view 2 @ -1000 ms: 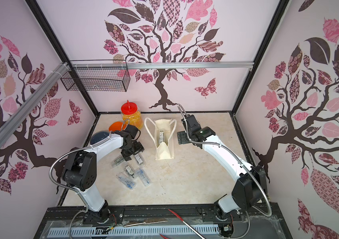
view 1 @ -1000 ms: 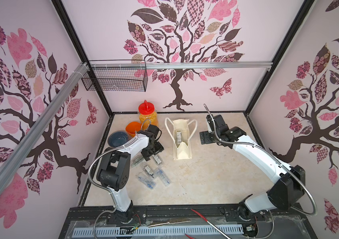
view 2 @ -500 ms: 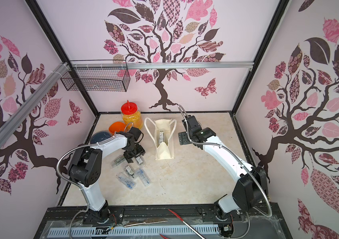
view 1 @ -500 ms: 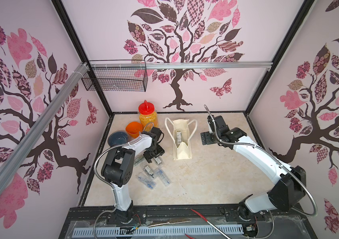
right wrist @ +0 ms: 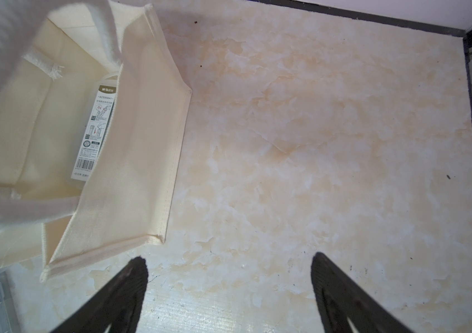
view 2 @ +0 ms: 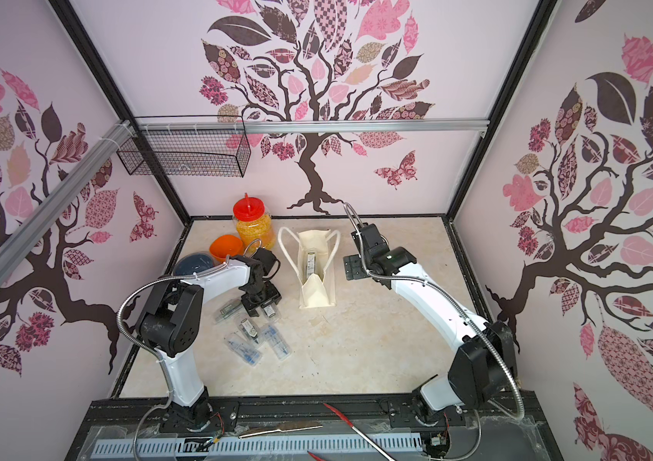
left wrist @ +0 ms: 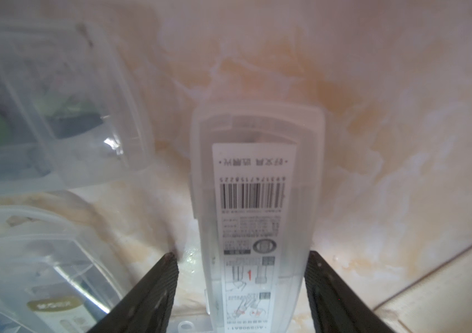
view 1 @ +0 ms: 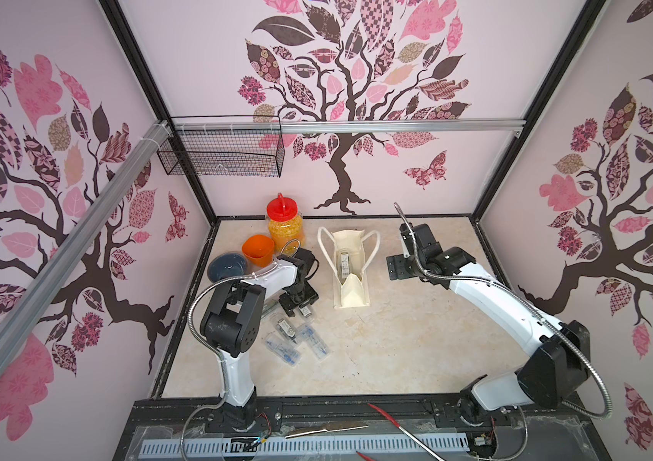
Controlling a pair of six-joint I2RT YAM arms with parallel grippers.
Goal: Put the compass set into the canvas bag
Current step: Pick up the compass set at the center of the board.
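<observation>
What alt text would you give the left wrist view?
A clear plastic compass case with a barcode label lies on the marbled table between the open jaws of the left gripper; one jaw sits at its edge, the other stands clear. More clear cases lie blurred beside it.

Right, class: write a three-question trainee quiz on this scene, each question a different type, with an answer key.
1. True or false: the right gripper is clamped on a handle of the canvas bag.
2. The left gripper has its jaws either side of: A) the orange cup; B) a clear compass case; C) the red-lidded jar.
3. What lies inside the canvas bag?
Key: 1 false, it is open beside the bag; 2 B; 3 one labelled compass case.
</observation>
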